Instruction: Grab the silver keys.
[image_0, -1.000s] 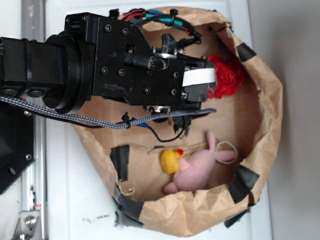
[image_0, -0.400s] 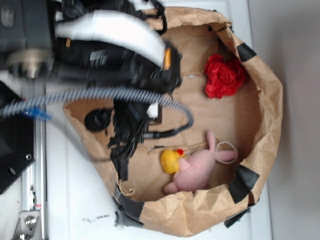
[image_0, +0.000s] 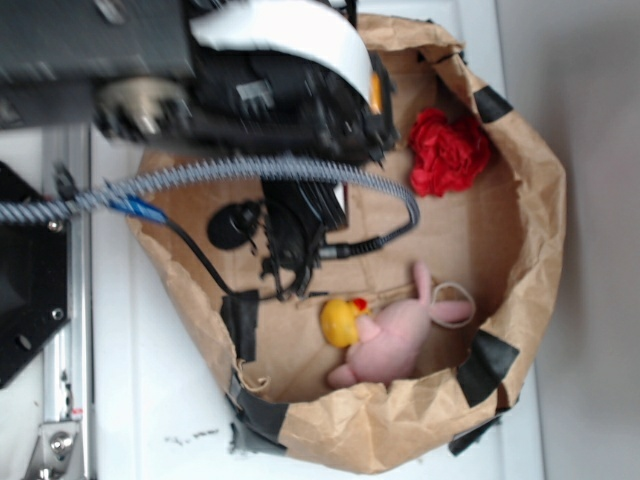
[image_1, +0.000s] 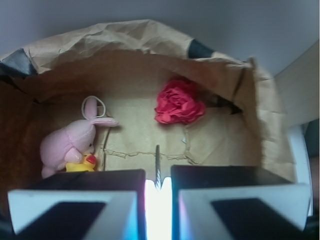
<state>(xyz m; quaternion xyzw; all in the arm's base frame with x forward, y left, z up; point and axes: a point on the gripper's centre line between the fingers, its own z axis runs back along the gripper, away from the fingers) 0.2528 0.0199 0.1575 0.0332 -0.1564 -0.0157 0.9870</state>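
Wrist view: my claw (image_1: 158, 192) is nearly pressed together, a thin silver blade of the keys (image_1: 157, 167) pinched in the narrow gap and poking forward. Beyond lie a red flower (image_1: 179, 102) and pink bunny (image_1: 67, 145) on the paper bag (image_1: 135, 37) floor.

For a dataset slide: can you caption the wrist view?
Gripper above a brown paper bag holding a pink bunny, red flower and yellow duck.

White table (image_0: 150, 400), brown paper bin (image_0: 520, 330) lying on it
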